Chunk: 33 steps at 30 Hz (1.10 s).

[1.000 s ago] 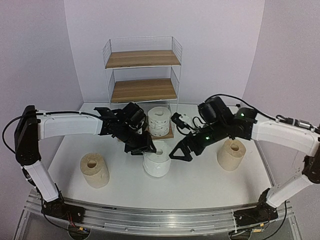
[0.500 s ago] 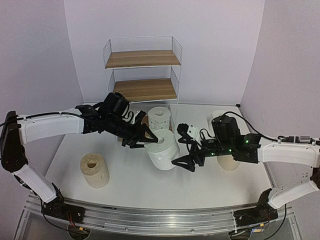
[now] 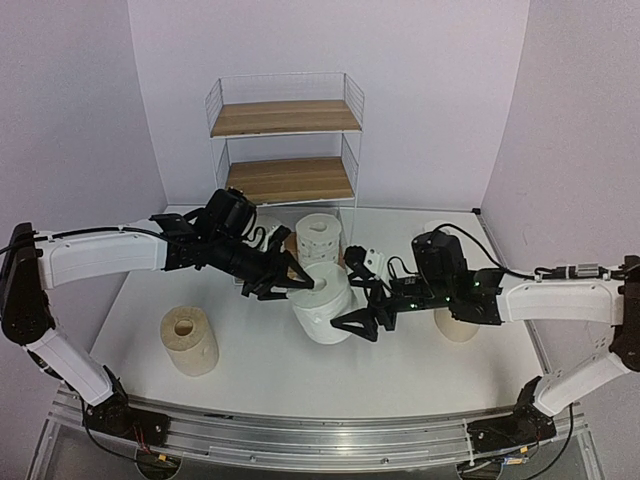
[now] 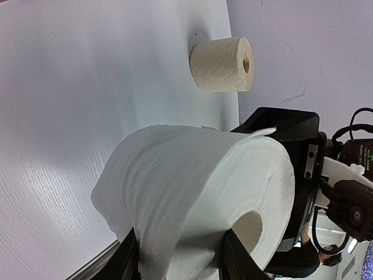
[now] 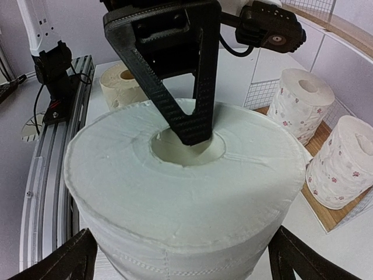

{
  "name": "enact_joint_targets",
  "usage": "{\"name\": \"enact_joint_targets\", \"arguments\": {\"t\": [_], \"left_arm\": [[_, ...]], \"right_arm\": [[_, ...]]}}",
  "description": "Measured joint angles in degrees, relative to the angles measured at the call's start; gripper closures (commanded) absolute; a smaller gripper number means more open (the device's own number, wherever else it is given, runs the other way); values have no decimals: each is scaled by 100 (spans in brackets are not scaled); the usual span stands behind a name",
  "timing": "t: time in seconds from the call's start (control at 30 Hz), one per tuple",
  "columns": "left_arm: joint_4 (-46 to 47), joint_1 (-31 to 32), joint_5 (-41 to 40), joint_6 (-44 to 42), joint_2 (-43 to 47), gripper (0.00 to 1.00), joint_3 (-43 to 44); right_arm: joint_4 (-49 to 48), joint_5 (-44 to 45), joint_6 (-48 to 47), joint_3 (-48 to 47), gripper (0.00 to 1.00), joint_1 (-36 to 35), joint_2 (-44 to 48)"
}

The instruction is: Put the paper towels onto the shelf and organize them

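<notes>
1. The shelf [image 3: 285, 182] stands at the back of the desk [image 3: 250, 375]. On its lowest tier two dotted rolls [image 5: 306, 102] stand upright, side by side. The top view shows only one of them clearly.
2. The white roll [image 3: 322, 305] is just in front of the shelf and tilted. Its lower end is clear of the desk.
3. The left pincer [image 3: 300, 285] grips the white roll by its wall. One finger [image 5: 189, 116] goes down into the core and the other lies against the outer wrap.
4. The right pincer [image 3: 352, 318] gapes wide, with one finger on each side of the white roll. I cannot tell whether those fingers touch the paper.
5. A tan roll [image 3: 188, 340] stands upright on the desk, well out to the front-left of the shelf. A second tan roll [image 3: 458, 322] stands front-right of the shelf, partly hidden behind the right arm.
6. A second ago the white roll stood upright on the desk, with the left pincer over it. It now leans and is held up off the desk.
7. The right arm was then bent high with its pincer short of the roll. It has since dropped low and stretched in, and its pincer now straddles the roll.
8. The dotted roll seen from above and both tan rolls have not moved.
</notes>
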<state>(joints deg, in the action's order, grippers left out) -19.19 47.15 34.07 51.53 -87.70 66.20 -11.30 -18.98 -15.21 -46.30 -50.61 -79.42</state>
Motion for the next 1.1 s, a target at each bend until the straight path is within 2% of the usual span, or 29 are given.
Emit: {"name": "enact_joint_targets", "arguments": {"t": [0.27, 0.47, 0.6, 0.67, 0.7, 0.73, 0.93, 0.97, 1.0, 1.07, 1.1], "left_arm": [[21, -74, -1, -24, -2, 100, -9], [20, -102, -20, -74, -4, 100, -9], [16, -105, -18, -69, -12, 99, -9], [14, -113, -19, -60, -20, 95, -9], [14, -118, -20, -55, -25, 94, -9], [14, -129, -18, -57, -36, 93, -9], [-5, -156, -51, -26, -76, 75, -9], [-21, -157, -73, -20, -76, 71, -4], [-32, -157, -94, -13, -76, 63, 4], [-40, -156, -153, -7, -76, 39, 22], [-45, -154, -172, -7, -76, 34, 27]], "right_arm": [[-100, 159, 64, -121, 3, 4, -207], [-152, 215, 97, -134, 16, -15, -264], [-140, 141, 161, -139, 36, -2, -268], [-117, 110, 200, -162, 51, 14, -285], [-100, 99, 231, -178, 63, 22, -298], [-85, 93, 242, -189, 67, 27, -310], [16, 50, 452, -214, 85, 65, -325], [20, 40, 472, -220, 91, 69, -329], [23, 35, 486, -223, 98, 70, -330], [21, 37, 512, -224, 100, 73, -330], [21, 39, 529, -226, 100, 74, -330]]}}
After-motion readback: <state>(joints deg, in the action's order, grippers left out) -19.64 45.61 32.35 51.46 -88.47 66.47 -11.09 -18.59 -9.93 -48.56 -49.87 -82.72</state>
